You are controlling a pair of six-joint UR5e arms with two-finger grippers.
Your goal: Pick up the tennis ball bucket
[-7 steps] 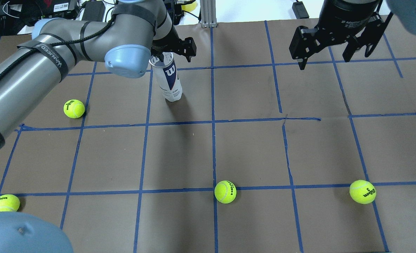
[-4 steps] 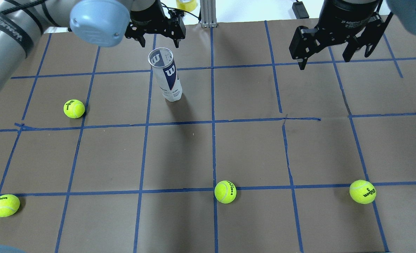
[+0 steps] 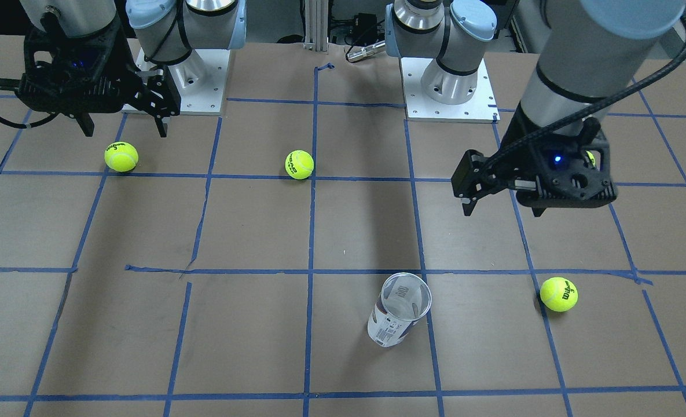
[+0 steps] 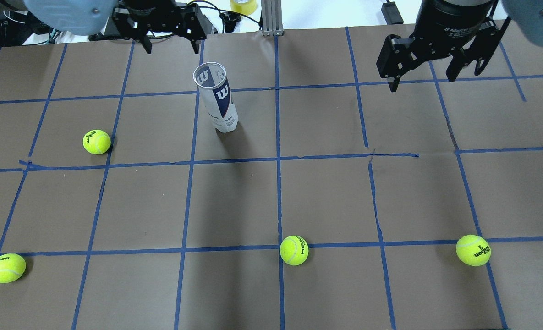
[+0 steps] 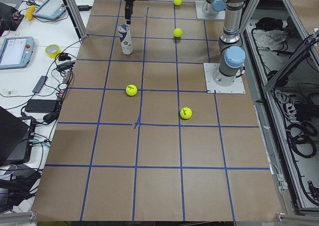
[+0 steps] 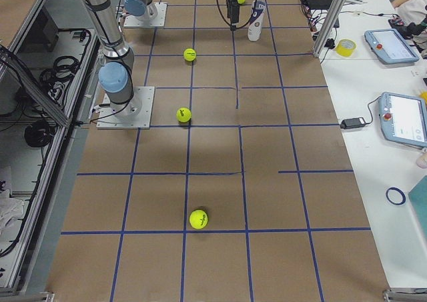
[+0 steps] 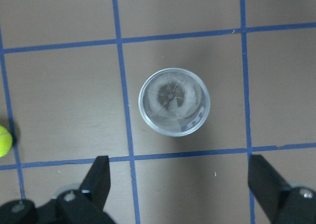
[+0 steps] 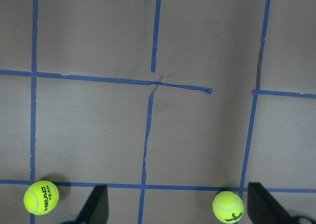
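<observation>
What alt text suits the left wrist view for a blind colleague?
Straight down into the open top of an upright tennis ball can on a brown table with blue tape lines. The left gripper is open, clear of the can; a tennis ball peeks in at left.

From where I stand, the counter (image 4: 326, 192) is covered in brown paper, squared off by blue tape lines (image 4: 279, 192) that run torn and crooked right of centre. In the exterior right view a white bench (image 6: 363, 155) fills the right edge, with one grey control tablet (image 6: 405, 119) at mid-right, another (image 6: 385, 44) above it, a yellow tape roll (image 6: 345, 47) and a blue ring (image 6: 395, 196). Black cables (image 6: 63, 65) coil at the upper left. The light is even and the shadows soft.
</observation>
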